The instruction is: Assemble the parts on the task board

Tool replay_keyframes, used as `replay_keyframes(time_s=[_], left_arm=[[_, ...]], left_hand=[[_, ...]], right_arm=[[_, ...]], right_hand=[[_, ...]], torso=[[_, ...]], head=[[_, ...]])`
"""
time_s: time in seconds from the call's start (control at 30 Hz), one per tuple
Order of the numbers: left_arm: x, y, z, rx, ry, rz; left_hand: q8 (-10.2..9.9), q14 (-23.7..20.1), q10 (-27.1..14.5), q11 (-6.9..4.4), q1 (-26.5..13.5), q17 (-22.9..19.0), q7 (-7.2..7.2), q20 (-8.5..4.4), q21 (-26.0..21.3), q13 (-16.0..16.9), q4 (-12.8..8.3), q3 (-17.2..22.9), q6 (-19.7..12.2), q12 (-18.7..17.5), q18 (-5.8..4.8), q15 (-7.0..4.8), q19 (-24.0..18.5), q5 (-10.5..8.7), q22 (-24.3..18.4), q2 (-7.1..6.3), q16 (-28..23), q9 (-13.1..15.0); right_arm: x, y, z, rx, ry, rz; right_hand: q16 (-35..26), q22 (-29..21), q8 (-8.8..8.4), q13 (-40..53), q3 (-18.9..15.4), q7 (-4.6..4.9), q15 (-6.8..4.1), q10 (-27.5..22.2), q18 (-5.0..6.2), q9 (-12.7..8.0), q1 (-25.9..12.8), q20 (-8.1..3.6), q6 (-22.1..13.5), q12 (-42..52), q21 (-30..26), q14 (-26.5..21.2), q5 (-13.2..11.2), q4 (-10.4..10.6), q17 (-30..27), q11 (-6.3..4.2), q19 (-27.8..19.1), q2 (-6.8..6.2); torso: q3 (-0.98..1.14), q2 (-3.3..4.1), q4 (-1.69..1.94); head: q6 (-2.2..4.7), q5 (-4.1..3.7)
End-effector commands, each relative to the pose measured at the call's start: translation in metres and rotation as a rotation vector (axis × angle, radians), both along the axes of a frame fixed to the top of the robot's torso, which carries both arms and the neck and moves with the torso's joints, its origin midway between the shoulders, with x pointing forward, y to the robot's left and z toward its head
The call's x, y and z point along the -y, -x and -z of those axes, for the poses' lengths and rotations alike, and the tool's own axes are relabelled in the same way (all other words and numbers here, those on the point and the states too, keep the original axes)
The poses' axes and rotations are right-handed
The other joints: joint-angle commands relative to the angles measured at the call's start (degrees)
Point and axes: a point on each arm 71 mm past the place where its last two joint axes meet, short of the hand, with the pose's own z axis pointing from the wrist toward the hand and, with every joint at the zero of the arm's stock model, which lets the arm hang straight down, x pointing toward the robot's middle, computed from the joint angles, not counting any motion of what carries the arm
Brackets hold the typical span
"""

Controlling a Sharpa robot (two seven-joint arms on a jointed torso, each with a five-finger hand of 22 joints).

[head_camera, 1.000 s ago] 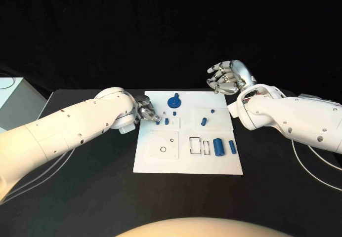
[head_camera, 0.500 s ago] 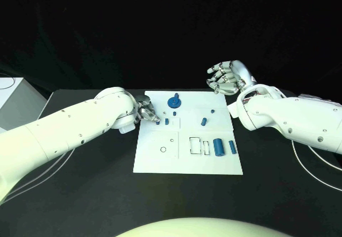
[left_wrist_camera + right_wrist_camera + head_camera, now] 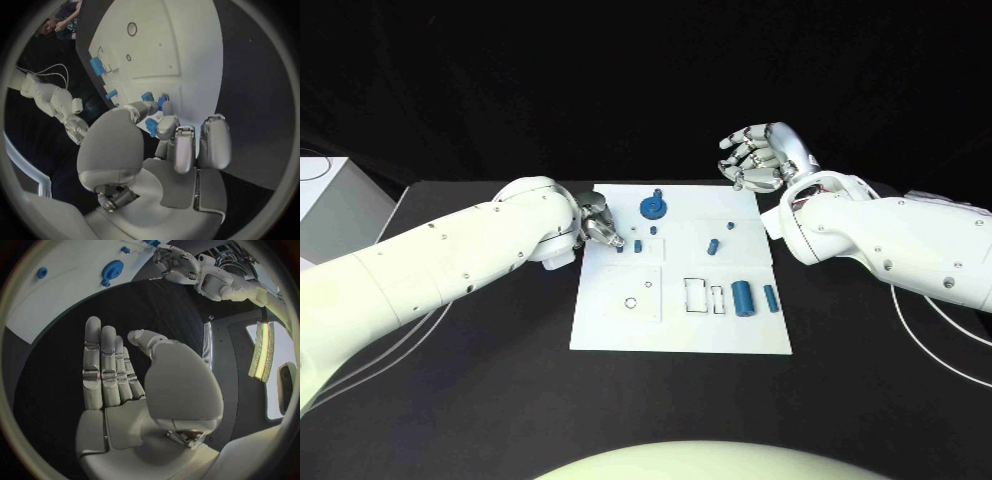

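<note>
The left robot hand [image 3: 600,228] hovers over the task board's [image 3: 682,335] left edge, pinching a small blue part [image 3: 151,126] between thumb and fingertip. Just beyond its fingers lie more blue pegs [image 3: 638,244] and a blue gear [image 3: 653,208]. The right robot hand [image 3: 759,157] hovers past the board's far corner, fingers loosely curled, holding nothing.

My head camera looks down from high up, my two wrist cameras sit close behind my hands, and all three see the white task board [image 3: 678,330] [image 3: 187,45] [image 3: 56,295].

White task board [image 3: 678,335] lies flat, bearing small blue parts [image 3: 743,298].
</note>
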Motion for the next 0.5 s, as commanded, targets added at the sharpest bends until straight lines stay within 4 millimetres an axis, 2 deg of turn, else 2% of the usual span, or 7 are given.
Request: replay_keyframes(time_s=[0.03,0.2,0.5], left_arm=[[0.0011,0.0012,0.0029,0.013,-0.038,0.016],[0.0017,0.0022,0.0027,0.014,-0.053,0.021],[0.0001,0.0031,0.0027,0.013,-0.072,0.02]], left_hand=[[-0.33,5.84,0.61,0.07,0.53,15.09,-0.12,-0.03,0.17,0.41,-7.73,8.1,0.89,0.44,-0.83,-0.01,0.34,0.85,0.52,0.02,0.21,0.12],[-0.46,5.84,1.04,0.0,0.3,15.09,-0.2,-0.06,0.43,1.0,-7.99,8.33,1.39,0.69,-0.9,-0.06,0.54,2.38,0.87,-0.31,0.21,0.23],[-0.54,5.84,1.3,-0.07,0.14,15.09,-0.26,-0.1,0.65,1.39,-8.15,8.4,1.67,0.83,-0.96,-0.11,0.7,3.5,1.17,-0.46,0.21,0.33]], right_arm=[[-0.0004,0.0003,-0.0007,0.005,0.001,-0.006],[0.0001,0.0003,-0.0008,0.005,0.001,-0.004],[0.0006,0.0004,-0.0008,0.005,0.001,-0.004]], right_hand=[[-0.14,-0.05,0.26,-0.03,-0.23,0.34,-0.12,0.25,0.51,-0.05,-0.41,0.08,0.08,0.29,-0.18,0.32,0.35,0.11,0.05,-0.13,0.27,0.38],[-0.14,-0.05,0.26,-0.03,-0.23,0.34,-0.12,0.25,0.51,-0.05,-0.41,0.08,0.08,0.29,-0.18,0.32,0.35,0.11,0.05,-0.13,0.27,0.38],[-0.14,-0.05,0.26,-0.03,-0.23,0.34,-0.12,0.25,0.51,-0.05,-0.41,0.08,0.08,0.29,-0.18,0.32,0.35,0.11,0.05,-0.13,0.27,0.38]], torso=[[-0.01,-0.02,0.01],[-0.04,-0.02,0.01],[-0.07,-0.01,0.05]], head=[[-0.09,0.01],[-0.19,-0.01],[-0.3,-0.06]])
